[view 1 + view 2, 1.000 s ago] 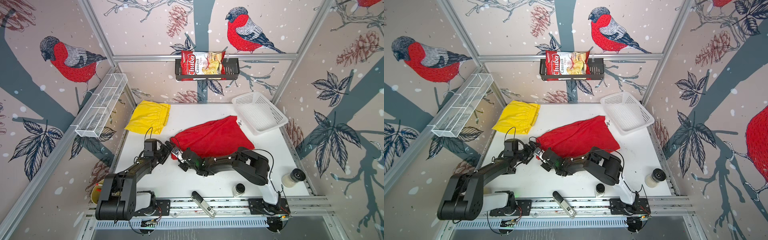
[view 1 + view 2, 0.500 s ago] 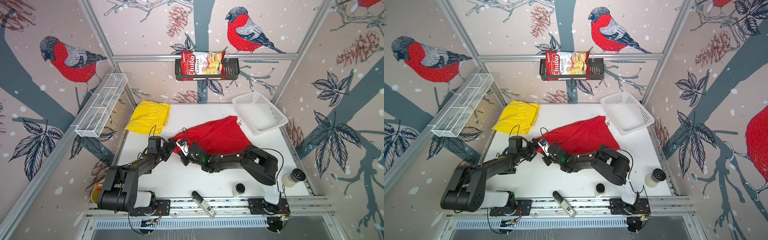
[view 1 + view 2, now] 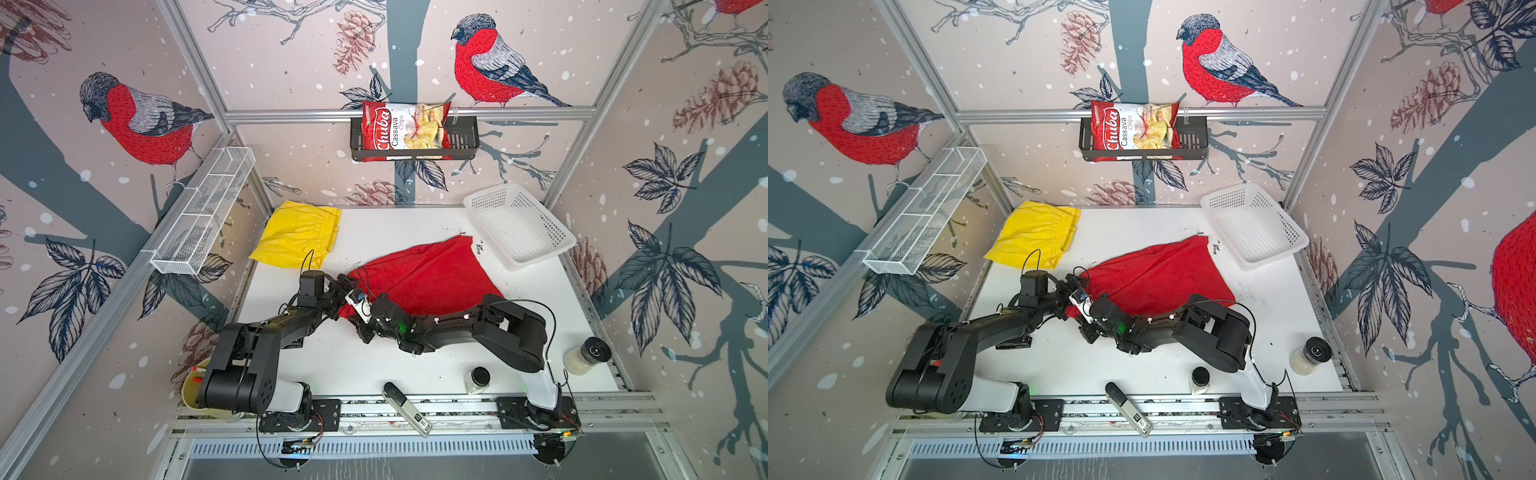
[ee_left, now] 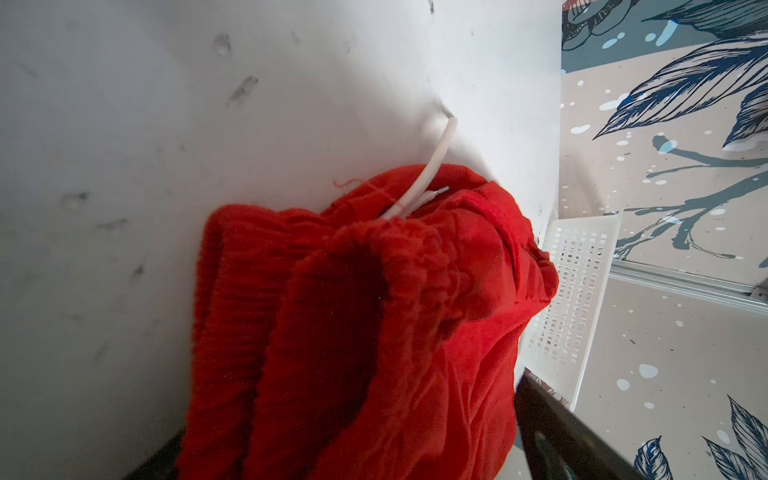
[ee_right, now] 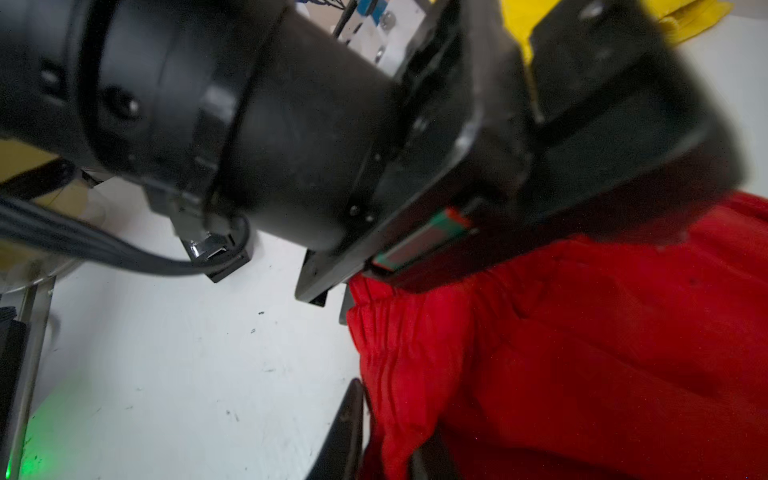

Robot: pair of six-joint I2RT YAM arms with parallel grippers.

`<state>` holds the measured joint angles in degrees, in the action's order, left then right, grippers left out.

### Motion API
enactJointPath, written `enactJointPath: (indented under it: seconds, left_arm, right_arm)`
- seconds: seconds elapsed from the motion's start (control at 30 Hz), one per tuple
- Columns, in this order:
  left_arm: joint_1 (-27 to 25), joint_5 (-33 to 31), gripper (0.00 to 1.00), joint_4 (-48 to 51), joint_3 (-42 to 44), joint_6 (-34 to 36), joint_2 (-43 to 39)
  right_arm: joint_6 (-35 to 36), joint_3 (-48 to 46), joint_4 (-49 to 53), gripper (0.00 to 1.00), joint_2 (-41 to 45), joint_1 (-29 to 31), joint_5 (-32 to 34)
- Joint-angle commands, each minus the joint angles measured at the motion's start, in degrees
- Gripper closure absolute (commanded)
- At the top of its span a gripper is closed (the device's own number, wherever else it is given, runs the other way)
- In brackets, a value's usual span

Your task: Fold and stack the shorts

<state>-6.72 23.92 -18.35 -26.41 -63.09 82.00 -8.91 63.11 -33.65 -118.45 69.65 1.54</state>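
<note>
**Red shorts bunched at both grippers; yellow pair lies apart**

Red shorts [image 3: 424, 278]: thin matte fabric, mid-table. They lie as a rough fan, with the broad creased hem end toward the back right. The fan narrows to the gathered, ribbed elastic waistband at the front left. In the left wrist view the waistband is heaped into soft puckered folds. A smooth white drawstring [image 4: 428, 170] pokes out of it onto the table.

Left gripper [image 3: 340, 293]: jaws stand wide apart. The bunched waistband sits between its dark fingers [image 4: 557, 432]. I cannot tell whether they press it.

Right gripper [image 5: 390, 436]: its fingers are close together, clamped on a pleated fold of the waistband edge. It sits just beside the left gripper, whose black cylindrical body fills much of the right wrist view.

Yellow shorts [image 3: 297, 239]: crinkled, lying flat in a rough rectangle at the back left corner of the table. The gathered waistband is along the right side. They do not touch the red pair.

Table [image 3: 332, 361]: flat white top, scuffed with small dark marks.

Basket [image 3: 540, 255]: white perforated plastic, rectangular. It is at the back right, just beside the tip of the red hem.

Back wall: a glossy red chips bag [image 3: 401, 126] sits in a black wire shelf [image 3: 461, 137].

Left wall: a long white mesh rack [image 3: 203, 212].

Front right: a black-lidded jar [image 3: 588, 355] with pale contents.
</note>
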Motion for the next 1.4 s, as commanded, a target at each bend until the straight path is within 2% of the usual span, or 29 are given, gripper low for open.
enactJointPath:
  seconds: [0.0,0.1,0.23,0.33,0.4,0.43,0.6,0.67,0.73,0.77,0.83,0.87,0.93,1.03,1.17,1.27,1.37]
  left_arm:
    - [-0.2,0.1,0.16,0.2,0.9,-1.3,0.2]
    - [-0.3,1.0,0.54,-1.4,2.0,-1.6,-0.2]
    - [-0.3,1.1,0.75,-0.2,2.9,-0.9,-0.3]
    - [-0.3,0.6,0.91,1.4,3.0,0.1,-0.3]
    - [0.0,0.2,0.96,3.0,2.3,1.2,-0.3]
    - [0.3,-0.1,0.98,4.2,1.7,2.1,-0.4]
    - [4.6,1.4,1.00,12.3,-3.6,10.0,-0.6]
    - [6.5,1.1,1.00,18.8,-7.4,14.4,-1.0]
    - [6.9,-1.1,1.00,24.5,-10.8,18.0,-1.8]
    - [6.9,-1.9,1.00,26.6,-12.0,19.3,-2.5]
    - [6.9,-2.3,1.00,28.6,-13.3,20.5,-3.8]
    - [6.9,-2.5,1.00,29.5,-14.1,21.0,-4.5]
    - [6.8,-2.9,1.00,31.8,-15.8,21.7,-5.5]
    - [6.9,-3.4,1.00,35.2,-19.0,22.7,-6.5]
    - [7.0,-3.8,1.00,40.6,-25.1,25.0,-6.9]
    - [7.0,-4.2,1.00,44.7,-29.8,26.8,-6.4]
    - [7.0,-5.2,1.00,48.7,-33.0,29.2,-5.8]
  right_arm:
    - [0.1,0.8,0.3,0.69,-1.1,0.6,0.1]
    - [-0.3,0.9,0.1,0.62,-1.0,0.3,1.0]
    - [-0.8,0.7,-0.1,0.57,-0.3,-0.6,1.3]
    - [-1.5,-0.2,0.2,0.38,1.3,-1.3,1.0]
    - [-2.0,-1.6,0.9,0.26,4.1,-1.7,0.8]
    - [-2.4,-2.8,1.4,0.23,6.1,-2.0,0.9]
    - [-5.6,-9.6,7.7,0.22,18.6,-4.3,6.5]
    - [-8.2,-13.7,9.2,0.22,23.5,-7.3,7.8]
    - [-12.1,-16.8,11.3,0.27,26.2,-11.2,7.6]
    - [-13.5,-18.1,11.9,0.36,26.7,-12.8,7.4]
    - [-15.2,-19.7,11.7,0.67,26.4,-14.0,6.8]
    - [-15.4,-19.7,11.8,0.77,25.5,-13.8,6.4]
    - [-16.0,-18.6,12.2,0.88,22.5,-13.1,6.5]
    - [-18.1,-16.4,11.9,0.93,17.1,-12.5,5.5]
    - [-21.4,-13.2,10.7,0.93,10.2,-10.1,1.8]
    - [-21.0,-8.4,12.1,0.94,5.8,-6.2,-0.2]
    - [-19.5,-6.3,12.9,0.95,5.9,-4.7,0.2]
